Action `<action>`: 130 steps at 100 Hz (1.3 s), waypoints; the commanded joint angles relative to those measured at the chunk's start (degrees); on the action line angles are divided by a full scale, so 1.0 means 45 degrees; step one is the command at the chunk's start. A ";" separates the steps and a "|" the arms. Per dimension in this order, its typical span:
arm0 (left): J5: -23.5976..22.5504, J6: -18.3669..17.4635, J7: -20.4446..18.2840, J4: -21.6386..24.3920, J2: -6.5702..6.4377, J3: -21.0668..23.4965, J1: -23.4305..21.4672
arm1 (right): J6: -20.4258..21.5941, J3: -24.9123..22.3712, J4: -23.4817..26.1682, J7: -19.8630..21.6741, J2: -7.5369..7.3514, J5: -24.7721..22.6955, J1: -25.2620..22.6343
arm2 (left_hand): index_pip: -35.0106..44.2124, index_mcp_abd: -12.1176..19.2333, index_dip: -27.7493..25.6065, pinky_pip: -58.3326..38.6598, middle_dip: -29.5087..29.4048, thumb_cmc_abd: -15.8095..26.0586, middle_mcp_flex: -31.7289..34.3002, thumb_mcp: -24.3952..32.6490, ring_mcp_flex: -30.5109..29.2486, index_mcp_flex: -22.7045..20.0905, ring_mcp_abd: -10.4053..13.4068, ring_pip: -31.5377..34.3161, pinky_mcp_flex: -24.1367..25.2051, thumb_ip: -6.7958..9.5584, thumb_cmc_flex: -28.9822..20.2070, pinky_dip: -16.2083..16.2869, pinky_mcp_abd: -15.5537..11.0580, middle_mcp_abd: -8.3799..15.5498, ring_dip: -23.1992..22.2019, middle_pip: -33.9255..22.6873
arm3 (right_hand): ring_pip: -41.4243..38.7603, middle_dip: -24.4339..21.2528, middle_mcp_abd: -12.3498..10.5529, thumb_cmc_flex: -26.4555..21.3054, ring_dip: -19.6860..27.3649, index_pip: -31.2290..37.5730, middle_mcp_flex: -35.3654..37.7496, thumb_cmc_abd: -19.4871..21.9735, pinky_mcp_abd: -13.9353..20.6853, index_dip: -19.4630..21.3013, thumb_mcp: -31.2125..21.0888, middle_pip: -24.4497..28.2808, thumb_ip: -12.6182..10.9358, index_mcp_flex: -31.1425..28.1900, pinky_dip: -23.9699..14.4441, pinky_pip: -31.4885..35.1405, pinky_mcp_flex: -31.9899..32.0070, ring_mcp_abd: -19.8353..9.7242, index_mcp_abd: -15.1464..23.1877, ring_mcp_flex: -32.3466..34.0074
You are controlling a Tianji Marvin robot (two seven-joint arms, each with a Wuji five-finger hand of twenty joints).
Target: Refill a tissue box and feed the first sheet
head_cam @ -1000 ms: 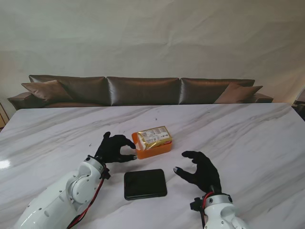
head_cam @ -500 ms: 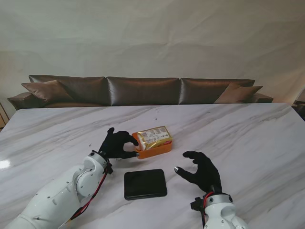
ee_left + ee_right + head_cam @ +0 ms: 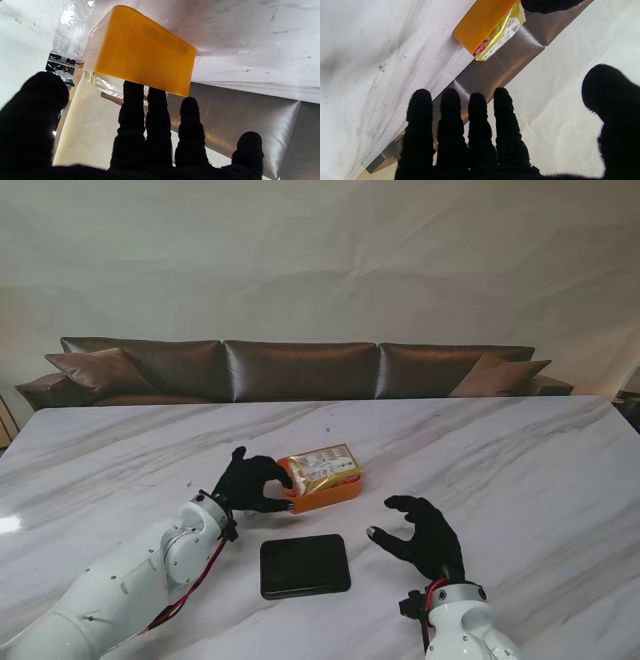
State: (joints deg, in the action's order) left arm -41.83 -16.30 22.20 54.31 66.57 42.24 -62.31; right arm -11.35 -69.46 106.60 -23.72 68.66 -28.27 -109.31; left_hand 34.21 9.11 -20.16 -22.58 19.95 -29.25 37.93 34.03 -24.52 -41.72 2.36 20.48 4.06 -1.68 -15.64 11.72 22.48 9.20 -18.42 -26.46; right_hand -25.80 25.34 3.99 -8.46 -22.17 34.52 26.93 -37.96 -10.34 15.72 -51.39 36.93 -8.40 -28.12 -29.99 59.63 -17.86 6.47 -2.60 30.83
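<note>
orange tissue box [image 3: 322,490] rests on the marble table [image 3: 520,470] near its middle, with a yellow tissue pack [image 3: 322,464] seated in its open top. the left hand [image 3: 252,482], gloved in black, sits at the box's left end; in the left wrist view two fingertips [image 3: 132,87] meet the rim there beside the pack's wrapper, though whether the hand grips the box cannot be told. the right hand [image 3: 424,536] hovers apart from the box, nearer to the robot, fingers spread and curled, holding nothing. a black lid [image 3: 304,565] lies flat between the two arms, nearer than the box.
</note>
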 commanded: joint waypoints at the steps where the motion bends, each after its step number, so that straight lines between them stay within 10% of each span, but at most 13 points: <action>1: -0.0182 -0.0022 -0.0287 -0.0044 0.0001 -0.0098 0.0066 | -0.0066 0.0030 -0.0032 0.0125 0.0066 0.0040 -0.0023 | 0.0118 0.0371 -0.0211 -0.0069 0.0123 0.0363 0.0499 -0.0406 -0.0205 -0.0274 0.0165 -0.0029 0.0214 -0.0519 0.0475 0.0039 0.0426 -0.0231 0.0100 -0.0257 | -0.0010 0.0220 -0.0347 -0.0090 -0.0071 -0.0092 0.0194 -0.0388 0.0173 0.0091 0.0183 0.0094 -0.0033 -0.0300 -0.0035 -0.0133 0.0034 -0.0352 0.0468 0.0119; 92: -0.1002 0.1356 -0.2194 0.0499 -0.0449 -0.1228 0.0898 | 0.0014 0.0022 0.0069 -0.0060 0.0150 0.0430 -0.0187 | -0.0883 0.0534 0.0121 -0.1266 0.0007 -0.0774 -0.1337 0.2536 0.0416 0.1715 0.0026 -0.0252 0.0277 -0.0292 -0.0281 0.0561 0.0005 -0.0048 -0.0246 0.0127 | -0.0101 0.0222 -0.0314 -0.0190 -0.0082 -0.0076 0.0278 -0.0257 0.0162 0.0146 0.0129 0.0143 0.0120 -0.0410 -0.0010 -0.0059 0.0043 -0.0348 0.0447 0.0141; 103: -0.1202 0.1593 -0.3207 0.1254 -0.0693 -0.0909 0.0714 | 0.0015 0.0014 0.0094 -0.0078 0.0158 0.0457 -0.0208 | -0.1297 0.0569 0.0325 -0.0941 -0.0096 -0.0907 -0.2057 0.3557 0.0831 0.2161 0.0048 -0.0552 0.0201 0.0532 -0.0400 0.0400 -0.0131 0.0015 -0.0287 0.0254 | -0.0119 0.0225 -0.0314 -0.0167 -0.0085 -0.0080 0.0310 -0.0241 0.0159 0.0151 0.0127 0.0156 0.0150 -0.0410 -0.0004 -0.0051 0.0044 -0.0330 0.0436 0.0159; 118: -0.1511 0.1900 -0.3869 0.1844 -0.0877 -0.0720 0.0545 | 0.0068 0.0040 0.0100 -0.0161 0.0181 0.0517 -0.0226 | -0.1297 0.0568 0.0335 -0.0924 -0.0092 -0.1228 -0.2440 0.5291 0.0905 0.2469 0.0117 -0.0642 0.0168 0.3141 -0.0824 0.0424 -0.0310 0.0136 -0.0384 0.0185 | -0.0133 0.0225 -0.0298 -0.0183 -0.0086 -0.0072 0.0313 -0.0240 0.0172 0.0162 0.0110 0.0160 0.0181 -0.0441 -0.0001 -0.0022 0.0015 -0.0345 0.0426 0.0156; 130: -0.1756 0.2145 -0.4086 0.2151 -0.0959 -0.0643 0.0426 | 0.0085 0.0062 0.0118 -0.0194 0.0192 0.0564 -0.0250 | -0.1187 0.0544 0.0271 -0.1037 -0.0020 -0.1518 -0.2525 0.5577 0.0863 0.2679 0.0163 -0.0567 0.0144 0.3359 -0.1331 0.0487 -0.0431 0.0230 -0.0456 0.0042 | -0.0149 0.0225 -0.0295 -0.0172 -0.0087 -0.0065 0.0325 -0.0229 0.0176 0.0169 0.0104 0.0164 0.0206 -0.0462 0.0008 -0.0011 0.0016 -0.0339 0.0421 0.0170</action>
State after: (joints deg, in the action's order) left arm -49.30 -7.07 4.77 63.16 62.50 39.16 -59.99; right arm -11.15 -69.31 106.80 -25.19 69.26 -25.85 -110.02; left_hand 29.14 9.71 -19.33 -27.82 19.83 -33.36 28.75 57.12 -22.17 -31.84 2.24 18.12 4.06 11.96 -20.43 13.71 21.33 9.93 -19.74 -25.38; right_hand -25.80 25.43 3.99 -9.07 -22.17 34.46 27.52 -37.96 -10.34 16.17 -51.36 37.02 -8.40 -29.50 -29.99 59.61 -17.86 6.45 -2.60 30.84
